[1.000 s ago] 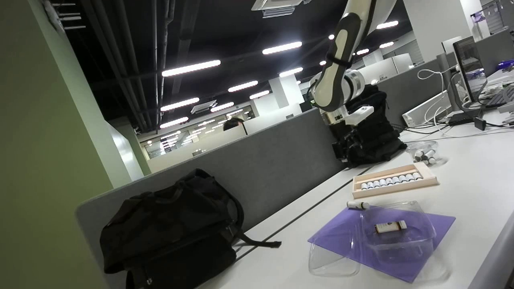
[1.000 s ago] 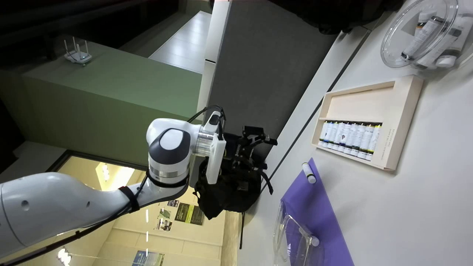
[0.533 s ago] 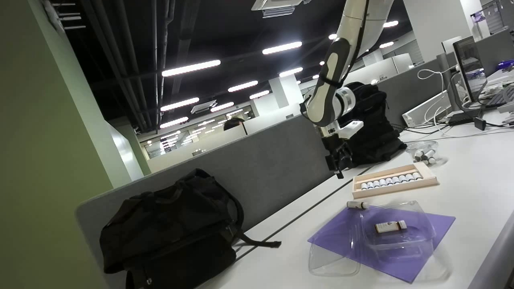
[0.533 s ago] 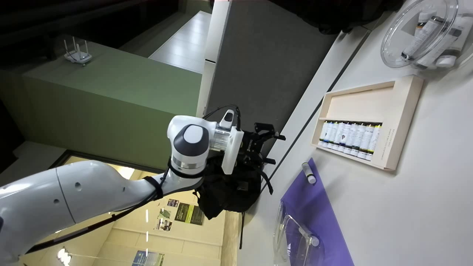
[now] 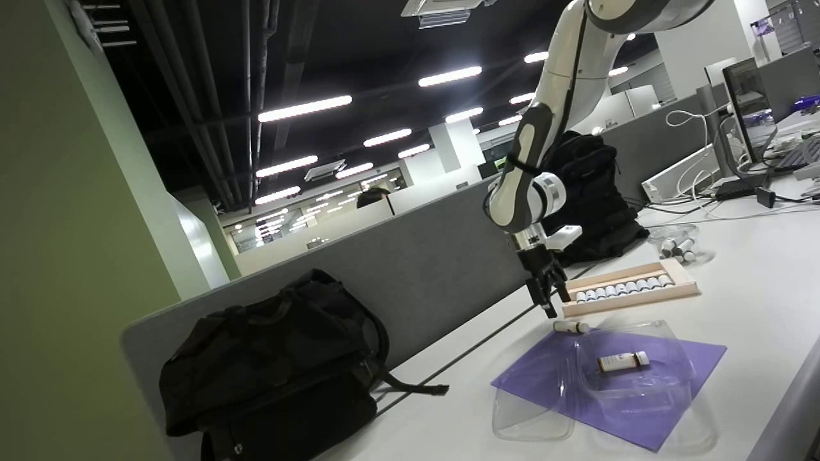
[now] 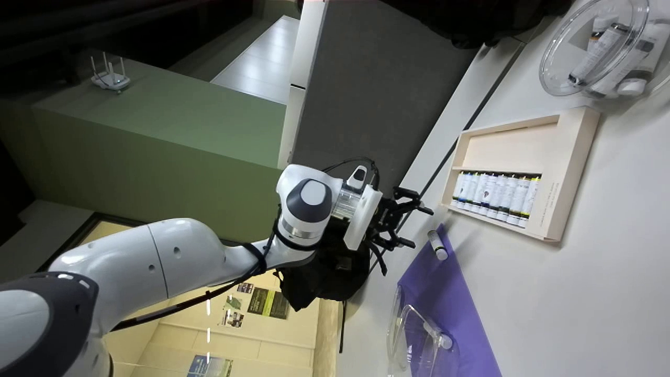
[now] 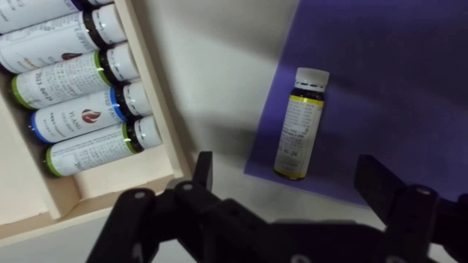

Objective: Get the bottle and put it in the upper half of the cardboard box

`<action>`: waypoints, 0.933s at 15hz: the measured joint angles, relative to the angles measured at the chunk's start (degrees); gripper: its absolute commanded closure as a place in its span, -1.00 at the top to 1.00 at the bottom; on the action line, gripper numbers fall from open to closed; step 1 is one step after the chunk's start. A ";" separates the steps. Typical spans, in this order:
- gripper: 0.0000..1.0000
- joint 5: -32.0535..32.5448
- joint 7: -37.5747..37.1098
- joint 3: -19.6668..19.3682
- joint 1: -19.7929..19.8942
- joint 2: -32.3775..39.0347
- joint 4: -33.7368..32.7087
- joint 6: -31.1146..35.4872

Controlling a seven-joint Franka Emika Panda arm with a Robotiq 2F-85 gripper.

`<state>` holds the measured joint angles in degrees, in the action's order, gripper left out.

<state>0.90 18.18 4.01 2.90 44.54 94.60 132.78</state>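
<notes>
Gripper (image 5: 558, 307), in an exterior view: I've brought it lower and closer to the bottle (image 5: 569, 327) than half a second ago; fingers (image 5: 546, 305) spread wide.
Bottle: unmoved, on its side just below the fingertips, apart from them; cap end toward the clear container (image 5: 682, 378).
Cardboard box (image 5: 640, 298): just past the gripper; a finger covers part of it.
Second bottle (image 5: 621, 362): farther out from the gripper, seen through the clear container.

Gripper (image 6: 418, 227), in an exterior view: down and in since the last frame, same wide spacing.
Bottle (image 6: 437, 245): just beyond the fingertips, base end nearer, cap toward the clear container.
Row of bottles (image 6: 494, 198): in one compartment of the cardboard box, past the gripper.
Clear container: cut off by the frame; I only make out the second bottle's white cap through it.

Gripper, wrist view: fingers (image 7: 204, 171) wide, one to each side of the bottle's base.
Bottle (image 7: 301, 128): on the purple sheet (image 7: 384, 91) near its corner; long axis runs out from between the fingers, slightly tilted, cap away; I can't read its fine print.
Cardboard box (image 7: 161, 106): beside one finger, cut off, one corner partly behind the gripper.
</notes>
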 measured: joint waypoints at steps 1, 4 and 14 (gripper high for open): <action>0.50 -0.17 0.41 0.29 0.13 0.97 -0.91 -0.94; 0.16 -0.99 1.44 0.84 0.40 3.36 -3.45 -3.10; -1.00 -4.96 1.51 1.11 2.08 5.42 -8.42 -9.13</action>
<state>-4.06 19.69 5.12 4.97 49.96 86.18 123.65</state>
